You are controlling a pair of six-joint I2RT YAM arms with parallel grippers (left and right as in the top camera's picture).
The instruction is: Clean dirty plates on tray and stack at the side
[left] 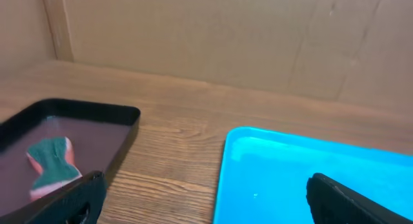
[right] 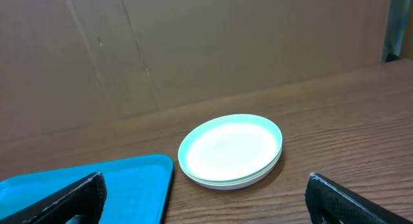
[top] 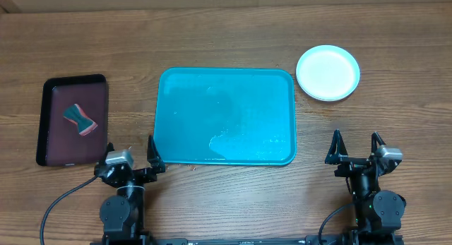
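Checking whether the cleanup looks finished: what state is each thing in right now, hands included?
tray: nothing on it, wet-looking patches toward the robot's side.
plates: stacked together off the tray, beside its far right corner; top one looks clean.
dark tray: lying flat, holding the sponge.
sponge: lying loose, not held.
left hand: open, empty.
right hand: open, empty.

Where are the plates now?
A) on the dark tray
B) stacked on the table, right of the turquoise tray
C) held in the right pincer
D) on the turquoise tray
B: the plate stack sits on the wooden table off the turquoise tray's right side; that tray holds no plates.
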